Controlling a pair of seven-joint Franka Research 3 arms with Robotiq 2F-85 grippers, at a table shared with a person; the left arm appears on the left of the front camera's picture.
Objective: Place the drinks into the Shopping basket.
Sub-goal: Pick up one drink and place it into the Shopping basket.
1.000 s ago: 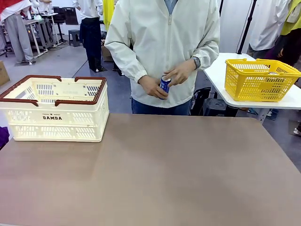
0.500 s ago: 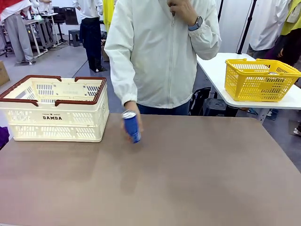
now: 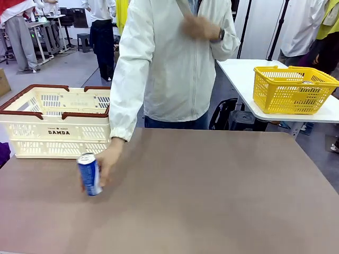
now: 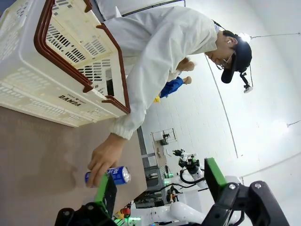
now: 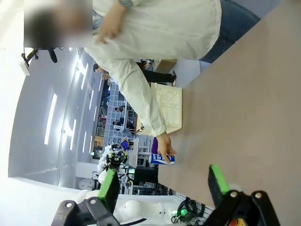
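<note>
One slim blue drink can (image 3: 89, 174) leans in the person's hand (image 3: 107, 164) down at the brown surface (image 3: 212, 201) near the cream slotted crate (image 3: 59, 132); left gripper (image 4: 160, 183) and right gripper (image 5: 162, 184) gape empty, and we fear an early reach strikes that hand.

Cannot read markings on the blurred blue can (image 3: 89, 177). Cuts off the Shopping basket (image 3: 58, 124) at the left edge.
</note>
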